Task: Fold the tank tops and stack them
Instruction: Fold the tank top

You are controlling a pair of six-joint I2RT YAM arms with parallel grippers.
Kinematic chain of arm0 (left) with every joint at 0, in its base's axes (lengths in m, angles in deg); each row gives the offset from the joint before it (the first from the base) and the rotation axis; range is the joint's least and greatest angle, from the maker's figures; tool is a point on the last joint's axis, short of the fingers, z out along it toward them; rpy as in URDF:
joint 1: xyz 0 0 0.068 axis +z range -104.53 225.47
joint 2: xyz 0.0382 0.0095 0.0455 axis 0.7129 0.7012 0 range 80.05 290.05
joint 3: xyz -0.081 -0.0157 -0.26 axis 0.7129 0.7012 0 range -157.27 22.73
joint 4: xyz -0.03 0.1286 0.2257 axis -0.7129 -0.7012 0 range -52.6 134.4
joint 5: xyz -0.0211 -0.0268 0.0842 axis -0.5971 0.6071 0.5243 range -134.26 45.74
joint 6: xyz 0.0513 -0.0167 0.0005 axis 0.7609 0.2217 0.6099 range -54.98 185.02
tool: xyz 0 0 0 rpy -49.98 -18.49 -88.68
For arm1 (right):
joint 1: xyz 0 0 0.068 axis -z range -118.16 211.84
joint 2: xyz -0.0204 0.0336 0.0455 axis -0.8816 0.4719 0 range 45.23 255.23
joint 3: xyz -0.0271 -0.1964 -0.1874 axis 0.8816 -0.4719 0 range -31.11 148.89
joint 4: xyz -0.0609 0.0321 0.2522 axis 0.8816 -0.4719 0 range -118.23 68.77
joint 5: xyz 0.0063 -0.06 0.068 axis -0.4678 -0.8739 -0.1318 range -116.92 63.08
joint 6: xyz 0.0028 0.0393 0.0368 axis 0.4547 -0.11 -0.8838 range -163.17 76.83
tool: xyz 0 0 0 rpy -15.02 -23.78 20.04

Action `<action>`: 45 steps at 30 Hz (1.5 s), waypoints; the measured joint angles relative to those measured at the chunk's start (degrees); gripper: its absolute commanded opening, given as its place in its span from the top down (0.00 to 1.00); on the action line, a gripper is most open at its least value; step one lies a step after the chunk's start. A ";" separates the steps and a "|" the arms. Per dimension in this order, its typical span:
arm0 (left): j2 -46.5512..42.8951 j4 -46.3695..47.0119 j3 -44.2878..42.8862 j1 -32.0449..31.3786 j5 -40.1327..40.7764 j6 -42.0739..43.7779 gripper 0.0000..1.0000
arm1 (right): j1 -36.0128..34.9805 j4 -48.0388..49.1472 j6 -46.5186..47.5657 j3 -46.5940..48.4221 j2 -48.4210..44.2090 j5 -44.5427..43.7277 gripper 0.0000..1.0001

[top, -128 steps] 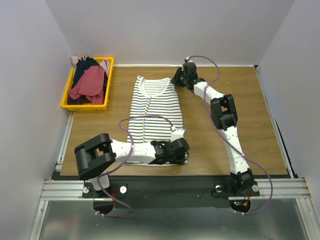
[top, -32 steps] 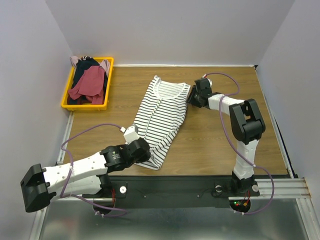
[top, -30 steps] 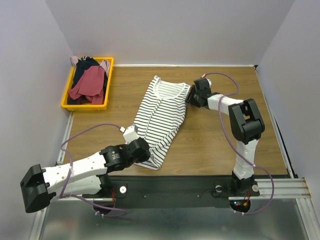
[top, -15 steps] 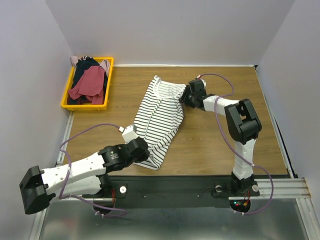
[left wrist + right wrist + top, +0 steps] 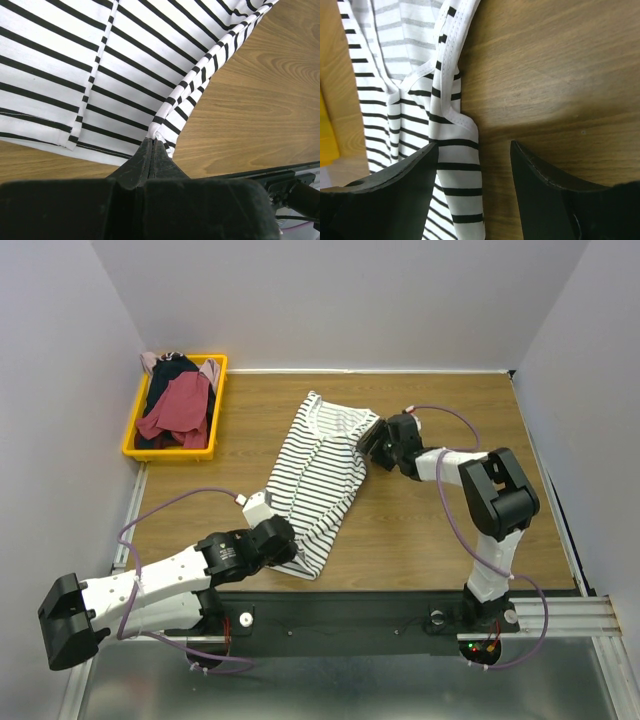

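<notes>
A white striped top [image 5: 320,475] with thin black stripes lies slantwise on the middle of the wooden desk [image 5: 400,540], its scooped neck toward the far side and its hem toward the near left. The cloth looks thin, light and limp. It will likely sag and crease wherever it is not held, so corners and seamed edges such as the hem and the straps look like the best places to take it.

The left tool [image 5: 152,150] is pinched fully shut on a near hem corner of the top, where two layers of cloth meet. The right tool [image 5: 472,147] stands well open at the top's right shoulder. One strap lies on the desk between its fingers, against the left one, with nothing clamped.

At the far left corner a yellow bin [image 5: 168,454] holds more tops in a heap, with a red top [image 5: 180,405] uppermost and dark and pale pink cloth under it. How many there are is hard to tell.

The left arm covers part of the hem.
</notes>
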 measured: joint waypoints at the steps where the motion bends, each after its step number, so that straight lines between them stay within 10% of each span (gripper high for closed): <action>1: -0.02 -0.02 0.00 0.02 0.00 0.02 1.00 | 0.00 1.03 -0.59 -0.72 -0.26 0.28 0.34; 45: -0.61 -0.02 0.11 0.11 -0.48 0.02 1.00 | -0.63 66.45 -46.49 -33.88 4.22 6.12 0.16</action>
